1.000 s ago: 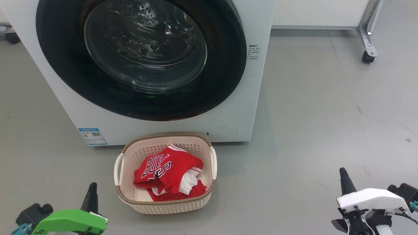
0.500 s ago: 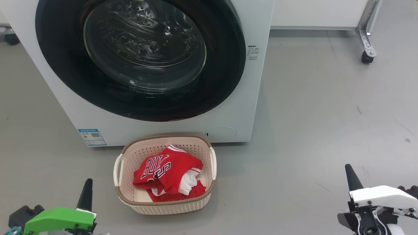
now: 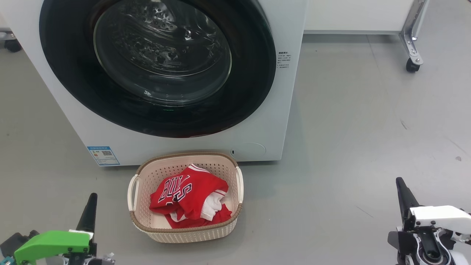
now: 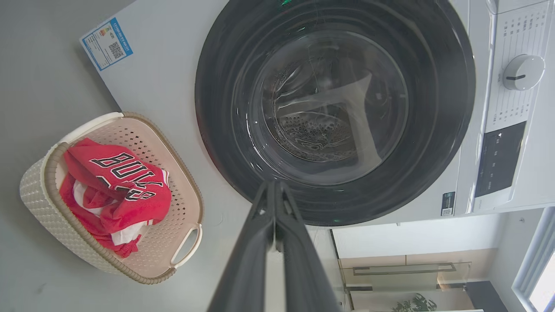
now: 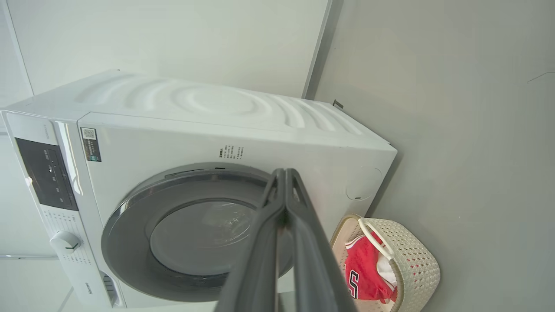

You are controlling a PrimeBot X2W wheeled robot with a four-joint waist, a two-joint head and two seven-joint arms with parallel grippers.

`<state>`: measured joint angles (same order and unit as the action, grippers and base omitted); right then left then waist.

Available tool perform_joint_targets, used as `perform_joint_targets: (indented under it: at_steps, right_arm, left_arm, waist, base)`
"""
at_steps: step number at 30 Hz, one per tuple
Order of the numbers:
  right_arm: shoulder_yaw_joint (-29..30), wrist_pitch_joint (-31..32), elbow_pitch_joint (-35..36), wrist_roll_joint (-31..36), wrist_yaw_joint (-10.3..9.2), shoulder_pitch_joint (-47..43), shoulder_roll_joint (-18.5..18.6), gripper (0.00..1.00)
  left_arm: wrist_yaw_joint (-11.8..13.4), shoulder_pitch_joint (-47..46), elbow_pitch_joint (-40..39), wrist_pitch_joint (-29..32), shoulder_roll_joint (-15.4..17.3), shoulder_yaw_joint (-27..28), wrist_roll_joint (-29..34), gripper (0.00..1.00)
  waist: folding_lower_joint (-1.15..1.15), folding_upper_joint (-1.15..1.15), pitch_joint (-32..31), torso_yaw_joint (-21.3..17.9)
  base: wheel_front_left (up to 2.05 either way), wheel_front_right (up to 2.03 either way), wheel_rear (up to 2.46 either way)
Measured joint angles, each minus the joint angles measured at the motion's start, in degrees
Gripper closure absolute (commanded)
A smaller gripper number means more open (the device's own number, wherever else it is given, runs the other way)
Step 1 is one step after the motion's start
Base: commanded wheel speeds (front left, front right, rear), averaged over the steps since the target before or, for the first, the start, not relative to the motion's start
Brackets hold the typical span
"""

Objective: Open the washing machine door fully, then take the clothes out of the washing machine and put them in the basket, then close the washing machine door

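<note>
The white washing machine (image 3: 257, 121) stands ahead with its black-rimmed door (image 3: 73, 84) lying flush against its front; the glass bowl (image 3: 162, 55) shows steel drum behind it. On the floor in front sits the cream basket (image 3: 187, 232) holding the red clothes (image 3: 184, 198), "BULLS" lettering on top. My left gripper (image 3: 90, 200) is low at the left of the basket, shut and holding nothing. My right gripper (image 3: 400, 184) is far to the right, also shut and empty. Both wrist views show the door (image 4: 442, 130) (image 5: 130, 242) and the basket (image 4: 39, 208) (image 5: 416, 264).
A white cabinet on a metal leg with a castor (image 3: 411, 65) stands at the back right. The machine's control panel and dial (image 4: 522, 71) are on its upper front. Grey floor (image 3: 349, 147) stretches to the right of the machine.
Both grippers have drawn back and outward, the left one toward the upper left, the right one farther right. The basket, clothes and door have stayed put.
</note>
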<state>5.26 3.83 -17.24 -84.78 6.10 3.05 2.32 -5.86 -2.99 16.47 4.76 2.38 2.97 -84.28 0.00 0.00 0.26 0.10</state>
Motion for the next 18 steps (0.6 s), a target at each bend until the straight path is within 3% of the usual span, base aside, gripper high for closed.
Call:
perform_joint_targets:
  at_steps: [10, 18]
  right_arm:
    - [2.0, 2.1, 0.9, -6.9, 0.64, 0.1, 0.0, 1.00]
    - [2.1, 2.2, 0.9, -7.2, 0.86, 0.3, 0.0, 1.00]
  left_arm:
    - [-1.0, -0.2, -0.3, 1.7, -0.2, 1.9, -7.0, 1.00]
    - [-1.0, -0.3, -0.4, 1.7, -0.2, 2.1, -7.1, 1.00]
  waist:
    - [0.00, 0.00, -0.1, -0.1]
    - [0.00, 0.00, -0.1, -0.1]
  base:
    - [0.00, 0.00, 0.00]
    - [0.00, 0.00, 0.00]
